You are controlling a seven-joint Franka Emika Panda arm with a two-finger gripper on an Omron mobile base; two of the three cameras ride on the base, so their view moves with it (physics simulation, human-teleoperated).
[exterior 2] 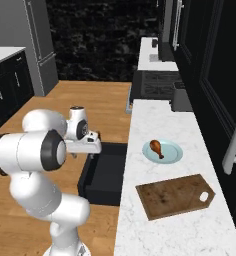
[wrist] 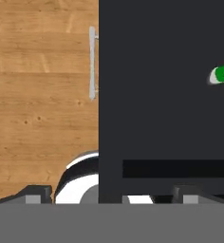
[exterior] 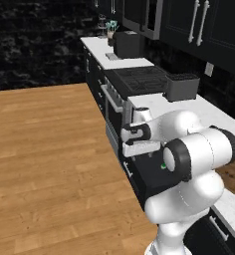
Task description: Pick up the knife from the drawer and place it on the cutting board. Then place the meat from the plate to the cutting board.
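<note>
The wide black drawer (exterior 2: 106, 175) stands pulled out from under the counter, its silver bar handle (wrist: 92, 61) toward the wooden floor. Inside it lies the knife (wrist: 223, 74); its green handle pokes in at the right edge of the hand view and shows as a green spot (exterior: 163, 166) behind my arm. My gripper (exterior 2: 84, 154) hovers over the drawer's front part, open, fingertips (wrist: 38, 193) wide apart with nothing between them. On the white counter lie the dark brown cutting board (exterior 2: 175, 195) and, beyond it, the pale blue-green plate (exterior 2: 174, 152) holding the meat (exterior 2: 156, 147).
A stove (exterior 2: 155, 82) and a dark toaster-like box (exterior: 181, 87) sit farther along the counter (exterior 2: 140, 220). Black upper cabinets (exterior 2: 210, 60) hang above it. Wooden floor (exterior: 45, 159) spreads to the left of the drawer. Narrower black drawers (exterior: 97, 82) line the counter front.
</note>
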